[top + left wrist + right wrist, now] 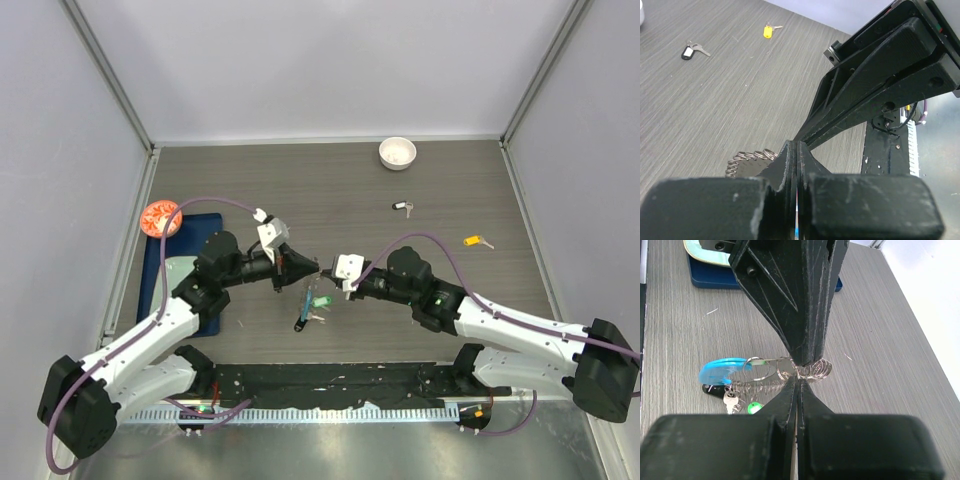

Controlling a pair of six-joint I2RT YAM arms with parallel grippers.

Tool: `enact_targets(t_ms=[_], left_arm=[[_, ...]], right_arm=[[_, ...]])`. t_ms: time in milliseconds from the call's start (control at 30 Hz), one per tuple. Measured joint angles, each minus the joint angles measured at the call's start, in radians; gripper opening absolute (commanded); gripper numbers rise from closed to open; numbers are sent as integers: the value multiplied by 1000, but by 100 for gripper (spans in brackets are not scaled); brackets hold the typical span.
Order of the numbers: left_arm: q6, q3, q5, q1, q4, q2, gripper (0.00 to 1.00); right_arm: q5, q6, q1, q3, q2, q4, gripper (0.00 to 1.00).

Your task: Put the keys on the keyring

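The keyring [307, 303], a loop of silver links with a blue segment [720, 370], hangs between both grippers above the table's middle. My left gripper [311, 268] and right gripper [326, 277] meet tip to tip, both shut on the ring's links [816, 370]. In the left wrist view the gripper [797, 146] is shut, with links [747, 156] showing beside it. In the right wrist view the gripper [797, 381] pinches the links. A green-tagged key [754, 408], a black-tagged key [712, 389] and a plain silver key [730, 401] hang on the ring.
A black-tagged key [401, 207] and a yellow-tagged key [477, 241] lie on the table to the right. A white bowl [397, 152] stands at the back. A blue pad [163, 262] and an orange round object [160, 217] are at the left.
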Motion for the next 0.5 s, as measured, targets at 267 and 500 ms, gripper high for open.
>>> enact_targets(t_ms=[267, 500], left_arm=[[-39, -68, -31, 0, 108, -32, 5], [-55, -104, -80, 0, 143, -104, 44]], right_arm=[[23, 16, 0, 0, 6, 13, 1], [59, 18, 2, 0, 6, -2, 1]])
